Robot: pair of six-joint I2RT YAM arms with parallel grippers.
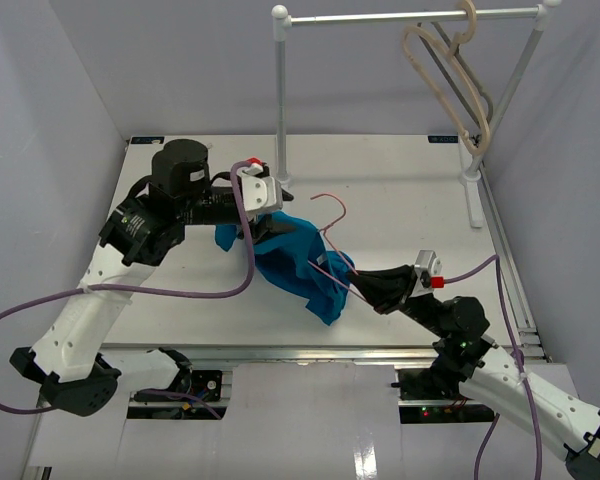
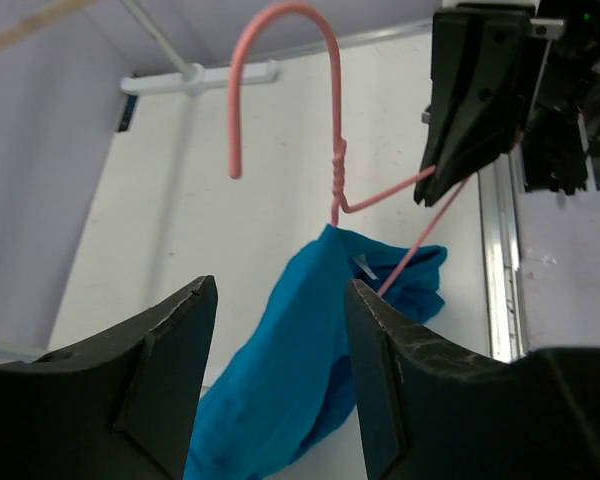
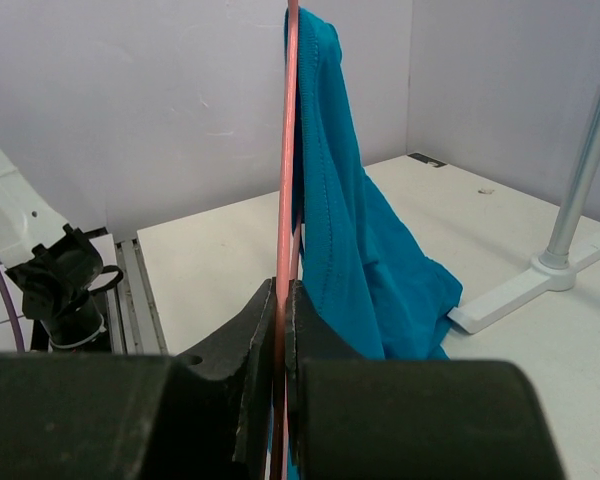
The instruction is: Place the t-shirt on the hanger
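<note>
1. Top view: the right tool (image 1: pixel 360 284) is clamped on the wire of the hanger (image 1: pixel 342 207), right of the middle of the table (image 1: pixel 180 310), with the hook pointing to the far side. The t-shirt (image 1: pixel 295 262) is bunched over the hanger's left part, and its low end reaches down toward the table. The left tool (image 1: pixel 265 222) sits at the shirt's far-left edge. The shirt looks only partly on, so the step in hand seems to be working the cloth over the hanger's free shoulder. The rack (image 1: pixel 280 90) with its beige hangers (image 1: pixel 450 75) stands well apart at the far right.

2. Left wrist view: the left tool (image 2: pixel 280 290) has its jaws set wide with nothing pinched between them. The shirt (image 2: pixel 310 350) hangs beyond them, below the hanger's twisted neck (image 2: pixel 338 165). A good grasp would take a single layer near the neck opening, not the whole bunch. The left tool should close fully before it pulls.

3. Right wrist view: the right tool (image 3: pixel 285 295) is shut tight on the pink wire (image 3: pixel 291 150), which stands upright. The shirt (image 3: pixel 350 200) drapes down the wire's right side. The right tool should hold the wire firm and steady. Any pull from the left should be slow and run along the wire, as a sideways tug could twist the thin hanger in the jaws.
</note>
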